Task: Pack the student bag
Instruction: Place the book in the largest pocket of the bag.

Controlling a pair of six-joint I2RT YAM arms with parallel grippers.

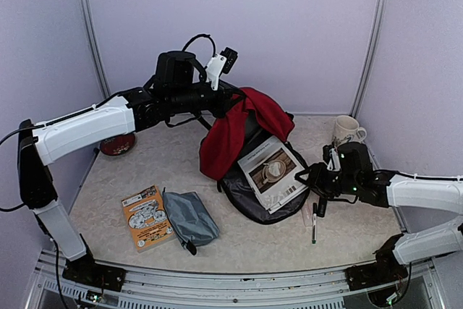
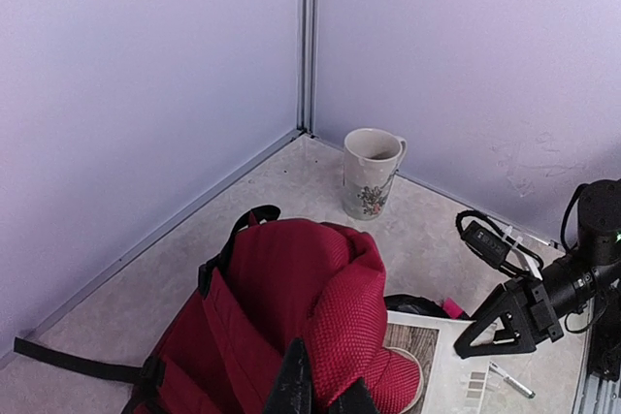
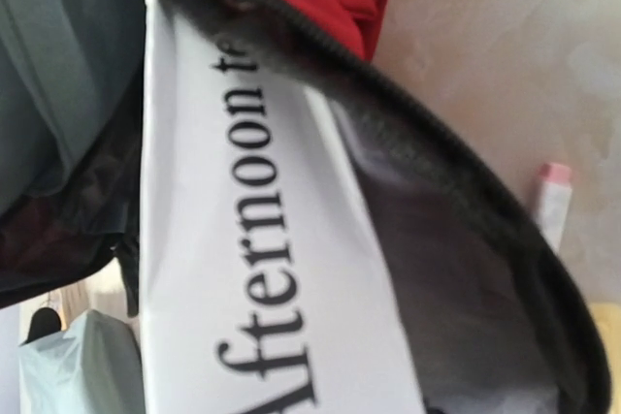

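Cloth of the bag (image 1: 246,124) looks soft and limp, folding wherever nothing holds it. Its red flap hangs draped from the left hand (image 2: 325,375), whose fingers are pressed together on a pinch of that cloth above the bag's open mouth. The bag's dark lower half lies flat on the counter (image 1: 166,164), mouth toward the right hand (image 1: 312,177). A book (image 1: 271,171) lies across that mouth, partly under the flap. The right hand grips the book by its edge, at the bag's right edge.

Nearly empty, the bag is probably light and will slide or collapse if pushed. The thick zip rim (image 3: 456,181) or a strap (image 2: 78,361) should give a surer hold than thin cloth, which may slip free. The book looks stiff and smooth, likely best pushed by its edge. A pouch (image 1: 189,216) lies left of the bag, a mug (image 1: 347,129) behind its right side, and a pen (image 1: 314,226) just right of it.
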